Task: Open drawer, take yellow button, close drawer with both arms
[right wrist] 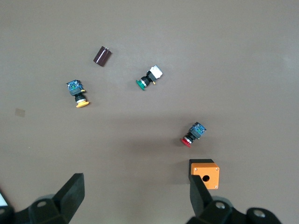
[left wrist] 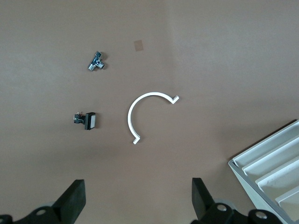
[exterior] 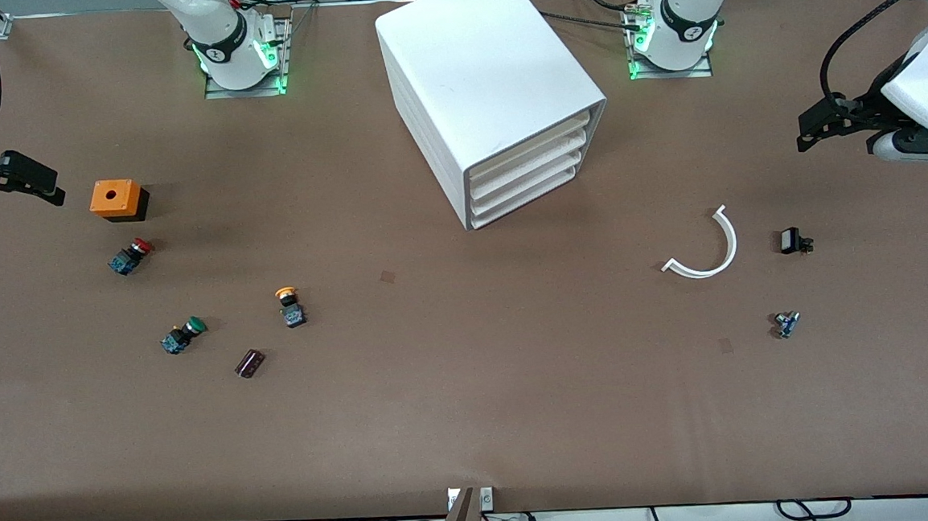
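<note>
Worktop (exterior: 474, 421), brown, carrying:

- Cabinet (exterior: 485, 82), white, four drawers, all pushed in; the drawer (exterior: 525, 178) fronts face the left arm's end, between the two end effectors and well apart from both.
- Button (exterior: 290, 305), orange-yellow cap, dark body, lying on its side on the bare worktop toward the right arm's end, well apart from the right end effector (exterior: 20, 181).
- Red-capped pushbutton (exterior: 130, 257) and orange box (exterior: 116, 199), near the right end effector.
- Green-capped pushbutton (exterior: 182, 335), beside a dark cylinder (exterior: 249, 363).
- White curved piece (exterior: 709, 249), black switch (exterior: 793, 240), small metal fitting (exterior: 786, 324), near the left end effector (exterior: 826, 121).

Right end effector: up over the worktop, fingers wide, holding nothing.
Left end effector: likewise wide and holding nothing.
</note>
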